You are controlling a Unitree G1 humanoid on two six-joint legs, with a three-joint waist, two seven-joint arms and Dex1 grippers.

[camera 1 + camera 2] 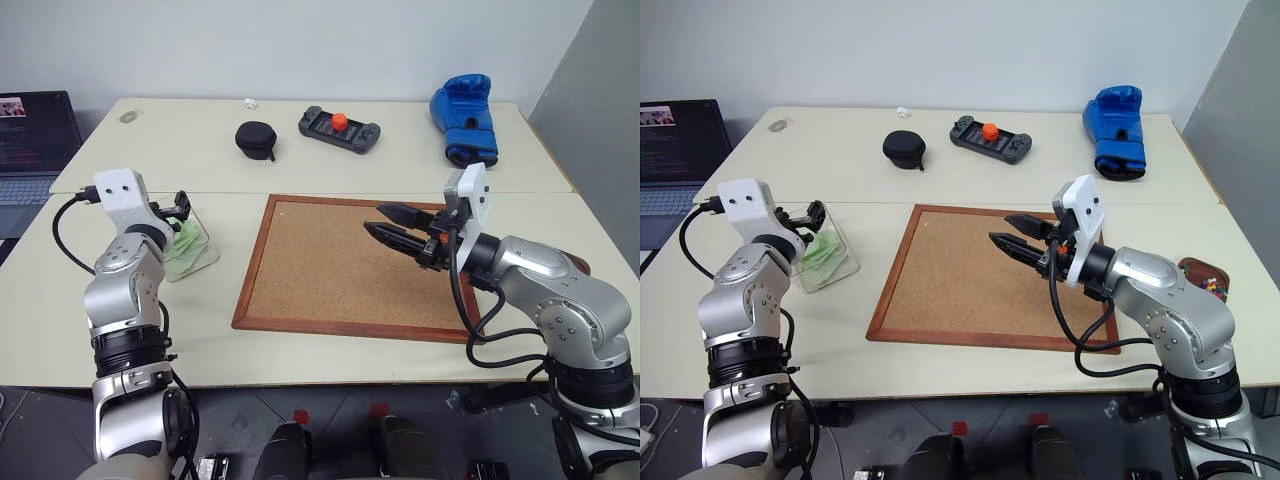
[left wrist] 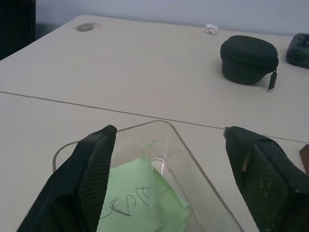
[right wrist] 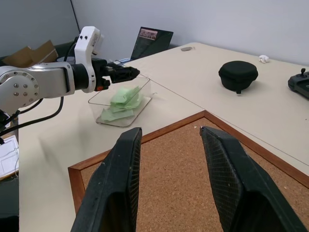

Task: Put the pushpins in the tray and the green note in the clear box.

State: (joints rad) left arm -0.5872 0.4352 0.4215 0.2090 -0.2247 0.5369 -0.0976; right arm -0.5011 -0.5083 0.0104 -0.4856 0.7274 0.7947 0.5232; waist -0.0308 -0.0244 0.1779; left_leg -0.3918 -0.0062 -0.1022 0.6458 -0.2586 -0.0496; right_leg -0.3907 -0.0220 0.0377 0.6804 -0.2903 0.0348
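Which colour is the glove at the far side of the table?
The glove is blue; the left eye view shows it best.

Spread fingers [image 2: 91, 179] flank green note [image 2: 140, 193] inside clear box [image 2: 193, 169].

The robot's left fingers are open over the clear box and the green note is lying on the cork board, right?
Not quite. The green note is not on the cork board; it is lying inside the clear box, as the right wrist view shows. The rest holds: the left gripper has its fingers open over that box.
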